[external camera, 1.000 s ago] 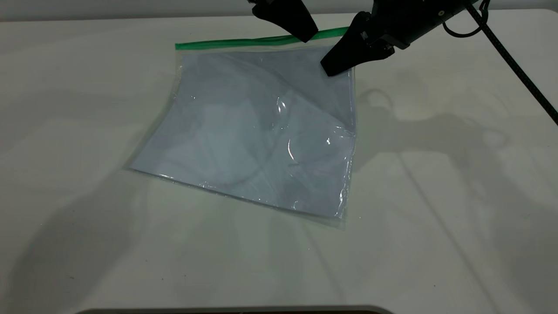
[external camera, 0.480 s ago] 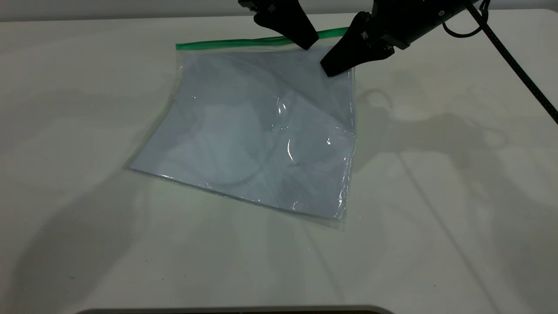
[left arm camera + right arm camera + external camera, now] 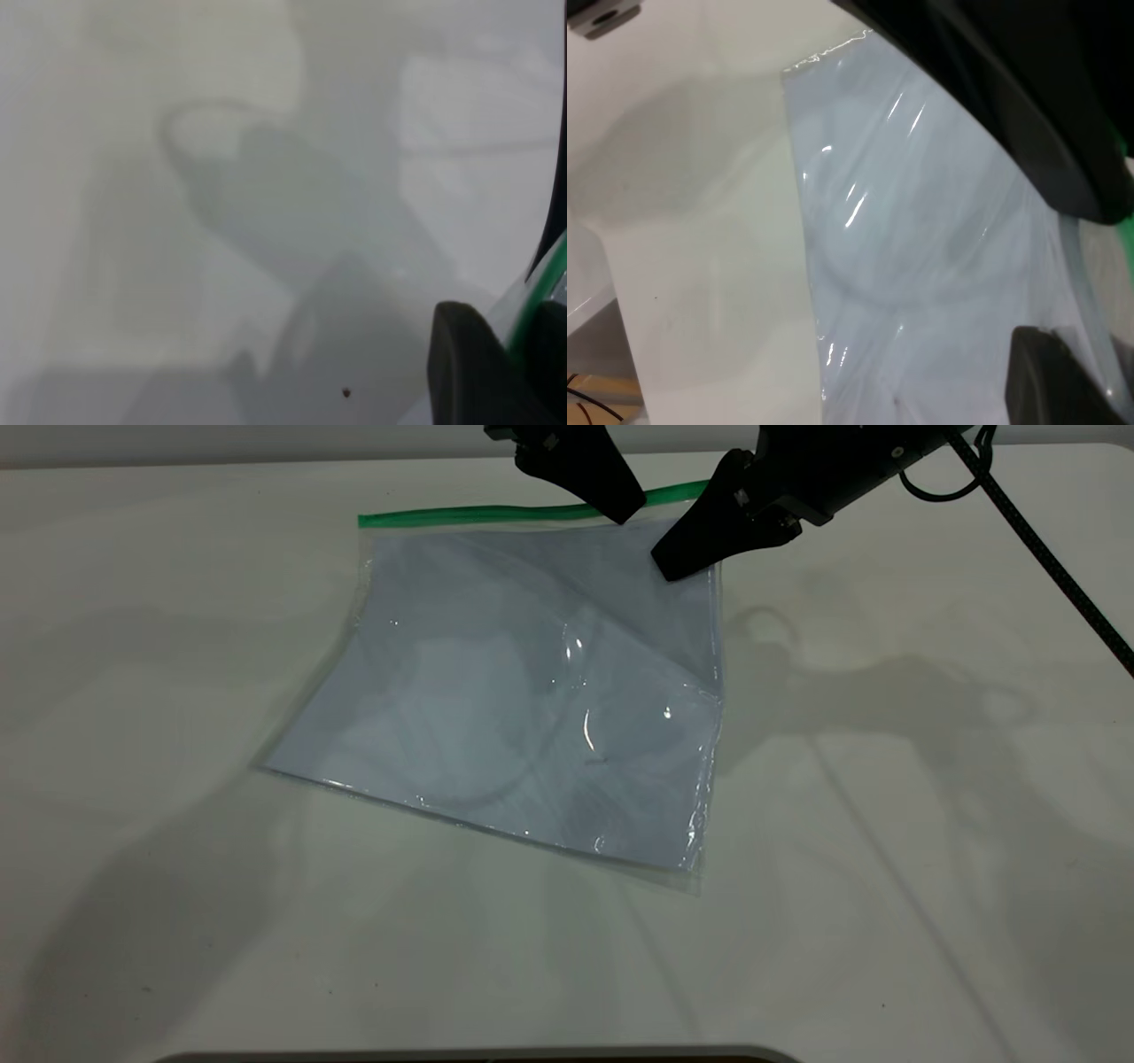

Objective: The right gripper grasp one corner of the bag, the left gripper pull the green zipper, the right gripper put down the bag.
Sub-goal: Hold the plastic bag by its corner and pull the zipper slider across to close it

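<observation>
Bag [image 3: 523, 691] corner [image 3: 704, 536] pinched by right hand [image 3: 673, 562], left hand [image 3: 625, 512] closing on green zipper [image 3: 478, 513] (near right hand)

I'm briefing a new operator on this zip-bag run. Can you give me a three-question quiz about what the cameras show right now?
1. True or false: the right tool is at the end of the bag where the green zipper runs toward the right arm.
2. Which tool's tip sits on the green zipper? A) left tool B) right tool C) neither
3. Fill in: the bag's two corners nearest the exterior camera lie on the ____.

Key: 1 true; 2 A; 3 table.
</observation>
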{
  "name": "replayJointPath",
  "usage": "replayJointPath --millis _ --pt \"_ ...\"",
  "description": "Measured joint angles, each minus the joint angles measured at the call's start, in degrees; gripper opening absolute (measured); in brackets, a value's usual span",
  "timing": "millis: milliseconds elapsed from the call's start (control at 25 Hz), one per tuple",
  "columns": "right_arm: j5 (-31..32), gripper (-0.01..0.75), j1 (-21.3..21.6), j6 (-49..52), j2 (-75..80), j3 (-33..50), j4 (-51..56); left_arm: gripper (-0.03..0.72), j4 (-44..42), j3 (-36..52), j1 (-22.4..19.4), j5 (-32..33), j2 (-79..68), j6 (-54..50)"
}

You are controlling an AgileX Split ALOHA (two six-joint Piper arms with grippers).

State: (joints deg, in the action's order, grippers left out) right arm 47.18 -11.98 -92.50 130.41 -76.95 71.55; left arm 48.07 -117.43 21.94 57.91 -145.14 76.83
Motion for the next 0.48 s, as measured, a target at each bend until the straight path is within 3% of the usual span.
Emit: replayJointPath --millis 280,480 --pt "0.13 0.036 0.44 -0.72 -1.51 0.0 -1.44 0.083 0.95 -0.02 0.04 -0.16 0.05 0.0" --pt "0.66 0.036 1.22 -0.76 -1.63 0.0 -1.91 0.064 1.51 -0.02 0.26 -1.37 0.09 0.1"
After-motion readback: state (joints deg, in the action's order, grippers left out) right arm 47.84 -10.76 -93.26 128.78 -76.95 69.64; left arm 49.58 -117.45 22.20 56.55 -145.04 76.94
